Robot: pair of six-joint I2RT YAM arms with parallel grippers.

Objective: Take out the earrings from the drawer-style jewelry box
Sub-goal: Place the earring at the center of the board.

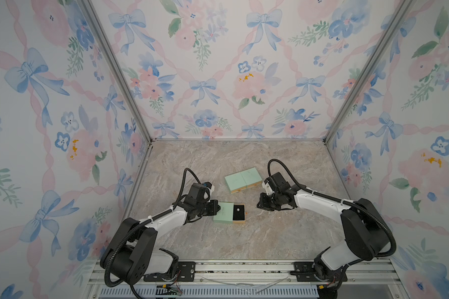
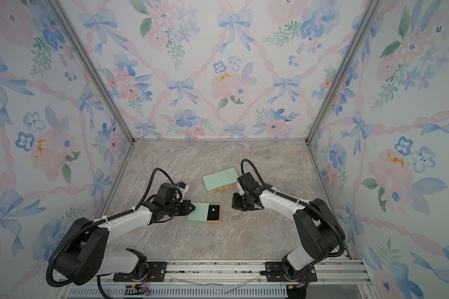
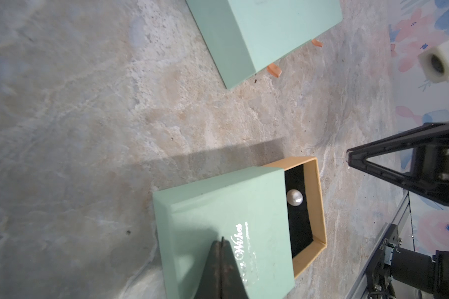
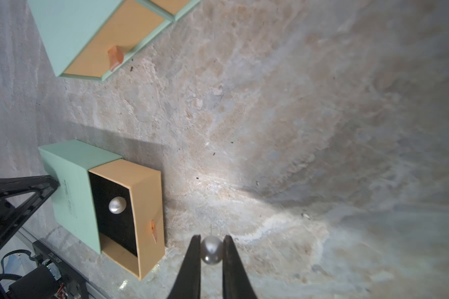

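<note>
1. Your right gripper (image 4: 211, 236) is clenched on one earring (image 4: 211, 249). The pearl sits between the two fingertips, the jaws only a little apart, over the marble table (image 4: 296, 129) and just beside the open drawer. Whether it touches the table, I cannot tell.
2. This pearl is light, hard and round, so I judge it slippery, and it may pop out sideways if you squeeze more. Take it across the widest part of the ball (the thin post sticking out of it looks easy to bend) and set it down low.
3. Your left gripper (image 3: 221, 242) is fully closed and holds nothing. Its tip rests on the mint sleeve (image 3: 218, 207) of the jewelry box, which, I think, braces the box against sliding.
4. The tan drawer (image 3: 319, 202) stands pulled out of the sleeve. On its black pad (image 3: 300, 227) lies a second earring (image 3: 294, 198), not yet taken. The pad looks soft, so come from above and pinch the ball only.
5. Farther back, two closed mint boxes (image 1: 237, 181) lie side by side, apart from both grippers.
</note>
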